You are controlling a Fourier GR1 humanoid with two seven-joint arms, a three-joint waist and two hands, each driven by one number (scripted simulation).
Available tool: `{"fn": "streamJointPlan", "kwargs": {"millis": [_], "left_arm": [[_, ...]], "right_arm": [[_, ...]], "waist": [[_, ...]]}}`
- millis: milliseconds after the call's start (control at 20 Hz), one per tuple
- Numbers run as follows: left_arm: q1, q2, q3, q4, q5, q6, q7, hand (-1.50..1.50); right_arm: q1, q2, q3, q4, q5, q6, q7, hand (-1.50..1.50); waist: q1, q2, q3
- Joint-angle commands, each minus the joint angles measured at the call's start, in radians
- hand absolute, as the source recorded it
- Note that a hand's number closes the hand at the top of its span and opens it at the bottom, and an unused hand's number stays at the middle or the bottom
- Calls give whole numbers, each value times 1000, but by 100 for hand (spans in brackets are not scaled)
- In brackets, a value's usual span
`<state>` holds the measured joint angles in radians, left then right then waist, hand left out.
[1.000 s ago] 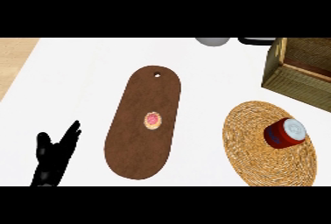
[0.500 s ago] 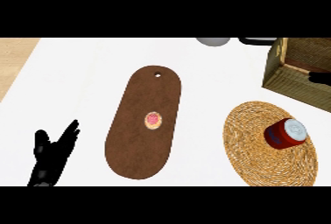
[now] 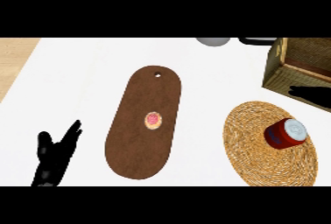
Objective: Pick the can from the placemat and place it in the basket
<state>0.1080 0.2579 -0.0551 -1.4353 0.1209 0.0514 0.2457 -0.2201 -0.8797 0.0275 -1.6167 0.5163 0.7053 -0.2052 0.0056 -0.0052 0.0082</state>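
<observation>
— Where's the can (image 3: 284, 134) right now?

— From my head view it sits on the round woven placemat (image 3: 258, 151), toward that mat's upper right part, at the right of the tabletop (image 3: 84, 87). Red body, pale lid showing. It looks slanted from my camera's angle, but it stands upright.

— And the basket (image 3: 298, 65)?

— Upper right corner, beyond the placemat, apart from it.

— Hands?

— My left hand (image 3: 55, 155) is at the lower left edge, fingers straight and up, holding nothing, just resting. There is a dark shape at the basket's lower right side, which may be my right hand, but I can't tell, nor how its fingers stand.

— How will the can handle?

— I'd judge it stiff, smooth and fairly light, so likely slippery and prone to tipping on the ribbed weave if nudged. I'd take it across the red side wall, thumb against fingers, not by the lid end.

— Anything in the way?

— A brown cutting board (image 3: 142, 124) with a small pink item (image 3: 153, 119) lies mid-table, well clear of the can.
</observation>
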Motion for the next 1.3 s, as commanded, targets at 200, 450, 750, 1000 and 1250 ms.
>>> {"fn": "streamJointPlan", "kwargs": {"millis": [200, 450, 750, 1000, 1250], "left_arm": [[46, -18, 2, 16, -16, -21, 12, 0], [42, -48, -11, -6, -45, 8, 44, 0], [-13, -32, 37, 97, -48, -30, -13, 0], [33, -67, 21, 37, -51, -17, 9, 0], [0, -37, 54, 80, -33, -70, -12, 0]], "right_arm": [[3, 52, 5, 97, 116, -56, -102, -150], [52, 82, -2, 102, 164, -98, -127, -150], [-20, 160, 26, 229, 238, -156, -172, -150], [31, 196, 30, 164, 275, -170, -148, -150], [-71, 220, 94, 349, 386, -200, -167, -150]], "waist": [[1, 6, -8], [-6, 5, -8], [-1, 7, -8], [-4, 5, -8], [5, 8, -8]]}}
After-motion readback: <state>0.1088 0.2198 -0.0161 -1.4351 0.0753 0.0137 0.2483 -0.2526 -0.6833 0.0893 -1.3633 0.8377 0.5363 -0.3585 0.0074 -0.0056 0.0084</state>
